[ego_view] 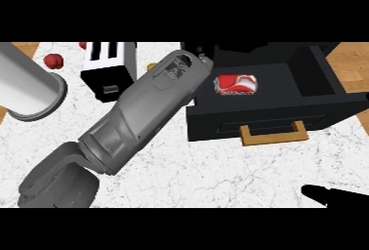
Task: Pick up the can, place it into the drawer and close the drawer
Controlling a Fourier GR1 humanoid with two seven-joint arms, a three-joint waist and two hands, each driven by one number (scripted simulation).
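Can [235, 85] lies on its side inside open drawer [274, 105]; left hand [200, 53] sits at drawer's back-left rim, fingers hidden, can't tell their state; right hand [333, 195] rests low on bench [216, 166], fingers straight; closing looks next, likely via handle [274, 135].

From the drawer [267, 105], which stood open at the counter's [216, 166] right side, you found the can [236, 85] lying inside it, toward its left rear. The toaster [108, 68] stood left of the drawer, and the cylinder [29, 83] further left. The left forearm [144, 114] crossed between toaster and drawer. The right hand [331, 195] lay in front of the drawer, to its right.
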